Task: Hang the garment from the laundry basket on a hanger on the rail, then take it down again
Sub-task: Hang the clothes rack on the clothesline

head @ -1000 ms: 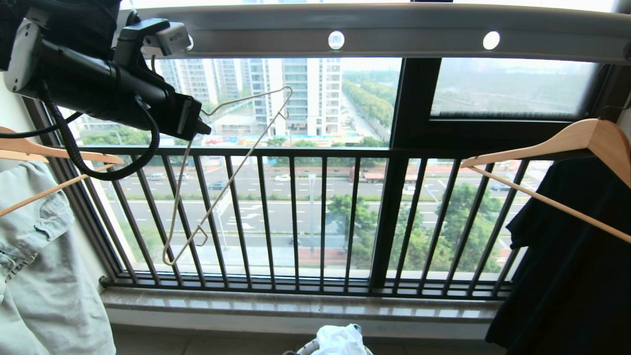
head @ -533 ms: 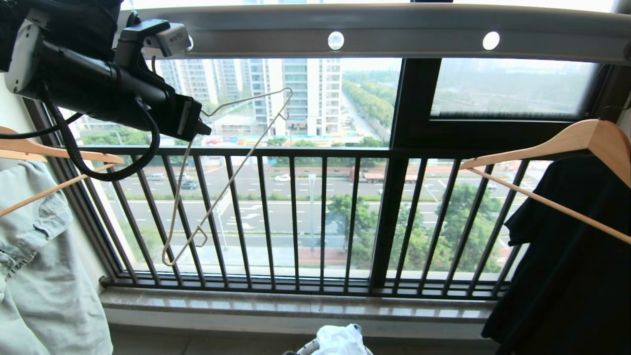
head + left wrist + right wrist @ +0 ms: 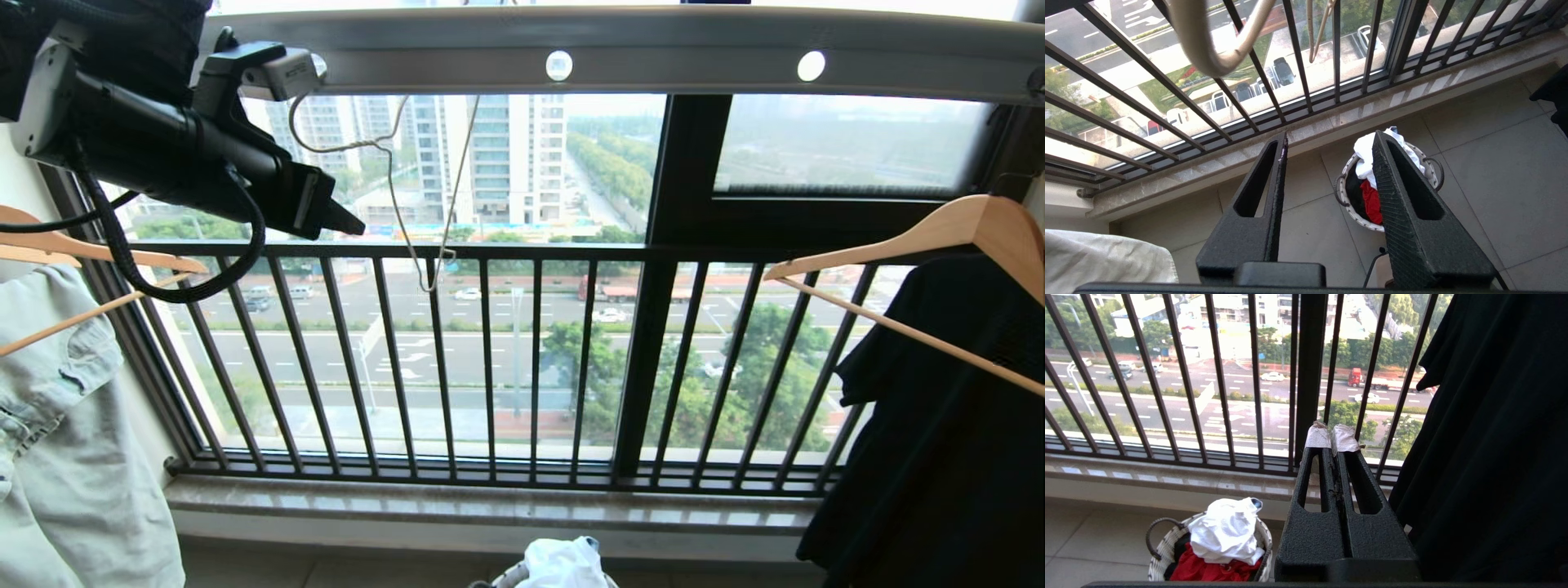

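The thin cream hanger (image 3: pixel 452 204) is tipped sideways at the grey rail (image 3: pixel 653 49), its hook free on the left and its body reaching up behind the rail, its wire outline spread open in front of the window. My left gripper (image 3: pixel 347 224) is just left of it, raised under the rail, open and touching nothing. In the left wrist view its jaws (image 3: pixel 1331 139) stand apart and the hanger's wire (image 3: pixel 1216 69) curves close above them. The white garment (image 3: pixel 1224 531) lies crumpled on top of the laundry basket (image 3: pixel 1161 555) on the floor below the sill. My right gripper (image 3: pixel 1332 437) is parked low beside a black shirt, shut and empty.
A red garment (image 3: pixel 1208 571) lies under the white one. A wooden hanger (image 3: pixel 939 229) holds the black shirt (image 3: pixel 939 425) on the right. Another wooden hanger (image 3: pixel 49 245) with a pale garment (image 3: pixel 65 425) hangs on the left. Black railing bars (image 3: pixel 490 359) stand above a stone sill (image 3: pixel 490 510).
My left gripper has opened and let go of the hanger. The hanger has swung up and to the right, and is now tipped sideways at the rail.
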Robot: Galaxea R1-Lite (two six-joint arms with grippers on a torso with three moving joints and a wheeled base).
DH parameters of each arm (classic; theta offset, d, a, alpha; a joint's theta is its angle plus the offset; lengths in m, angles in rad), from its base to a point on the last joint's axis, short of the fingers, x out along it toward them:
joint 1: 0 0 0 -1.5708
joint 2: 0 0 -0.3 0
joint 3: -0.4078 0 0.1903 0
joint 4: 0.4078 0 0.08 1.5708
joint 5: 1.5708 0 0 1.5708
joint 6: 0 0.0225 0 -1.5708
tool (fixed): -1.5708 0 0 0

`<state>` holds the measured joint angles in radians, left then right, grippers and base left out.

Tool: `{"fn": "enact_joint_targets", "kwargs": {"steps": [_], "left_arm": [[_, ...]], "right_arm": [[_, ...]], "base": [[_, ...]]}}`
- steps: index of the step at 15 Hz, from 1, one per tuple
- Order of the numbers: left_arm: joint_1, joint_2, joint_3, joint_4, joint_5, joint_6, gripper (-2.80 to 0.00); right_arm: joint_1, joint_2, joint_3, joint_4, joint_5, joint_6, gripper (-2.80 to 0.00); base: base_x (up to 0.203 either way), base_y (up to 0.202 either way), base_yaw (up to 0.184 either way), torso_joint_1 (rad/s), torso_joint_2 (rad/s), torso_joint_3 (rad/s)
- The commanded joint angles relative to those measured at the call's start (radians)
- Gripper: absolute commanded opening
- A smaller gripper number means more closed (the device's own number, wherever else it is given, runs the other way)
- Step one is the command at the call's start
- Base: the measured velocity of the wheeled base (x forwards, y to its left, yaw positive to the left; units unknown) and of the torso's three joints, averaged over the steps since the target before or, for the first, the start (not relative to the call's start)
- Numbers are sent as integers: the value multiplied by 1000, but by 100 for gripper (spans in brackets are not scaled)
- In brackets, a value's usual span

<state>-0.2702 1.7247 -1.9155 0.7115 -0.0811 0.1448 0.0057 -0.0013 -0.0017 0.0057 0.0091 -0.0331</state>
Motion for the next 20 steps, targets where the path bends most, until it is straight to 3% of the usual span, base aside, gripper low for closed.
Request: {"fn": "enact_joint_targets", "kwargs": {"steps": [1, 14, 20], "left_arm": [[0, -5, 0, -3, 0, 1, 0], [0, -61, 2, 1, 0, 1, 0], [0, -258, 111, 5, -2, -1, 0]], "right_arm": [[0, 0, 0, 0, 1, -1, -280], [0, 0, 0, 0, 0, -1, -280], [0, 0, 0, 0, 0, -1, -280]], "base": [[0, 0, 0, 0, 0, 0], [0, 0, 0, 0, 0, 0], [0, 0, 0, 0, 0, 0]]}}
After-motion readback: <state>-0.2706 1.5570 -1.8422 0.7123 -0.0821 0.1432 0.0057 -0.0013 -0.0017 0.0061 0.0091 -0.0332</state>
